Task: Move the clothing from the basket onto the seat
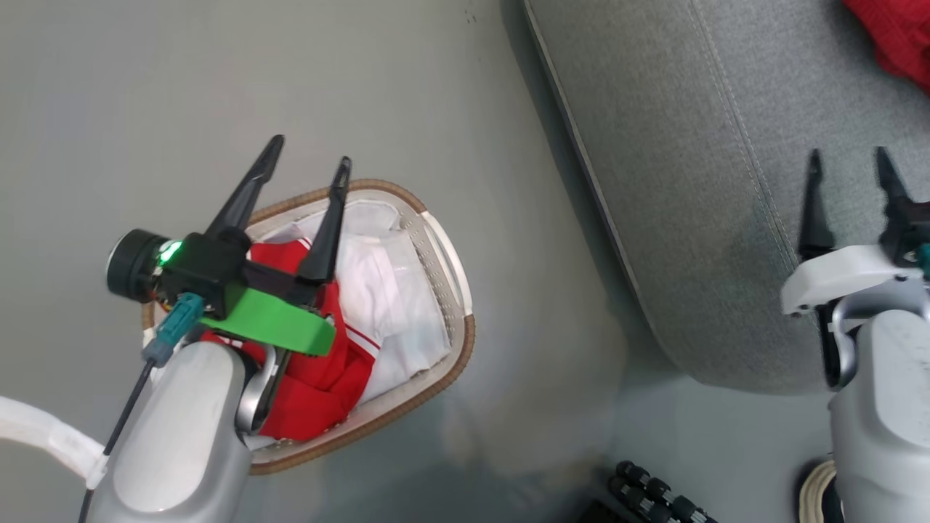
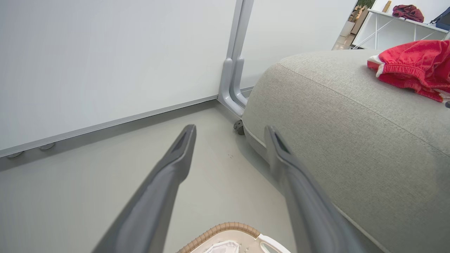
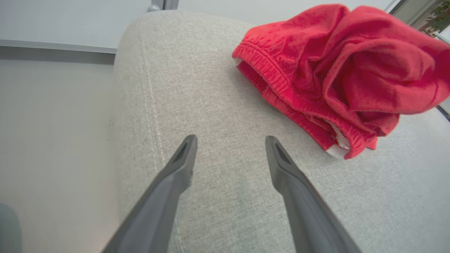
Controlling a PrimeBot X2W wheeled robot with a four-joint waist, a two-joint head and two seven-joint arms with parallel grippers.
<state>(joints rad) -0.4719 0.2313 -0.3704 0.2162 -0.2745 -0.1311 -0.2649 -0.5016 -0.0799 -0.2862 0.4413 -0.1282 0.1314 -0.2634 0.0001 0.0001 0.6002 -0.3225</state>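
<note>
Left gripper [image 1: 309, 154], long dark tapered fingers spread and empty, above the oval perforated basket [image 1: 436, 261] with its woven-look brown rim. Red clothing [image 1: 327, 385] with striped trim lies inside, beside a white sheet [image 1: 396, 290]. Right gripper [image 1: 848, 156], likewise spread, over the grey stitched seat [image 1: 690, 181]; crumpled red garment [image 3: 337, 70] rests far right.

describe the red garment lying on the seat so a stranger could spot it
Start at the grey seat beside the basket. A crumpled red garment lies on its top. Unlike the red-and-white clothing in the basket, it shows a gathered waistband.
</note>
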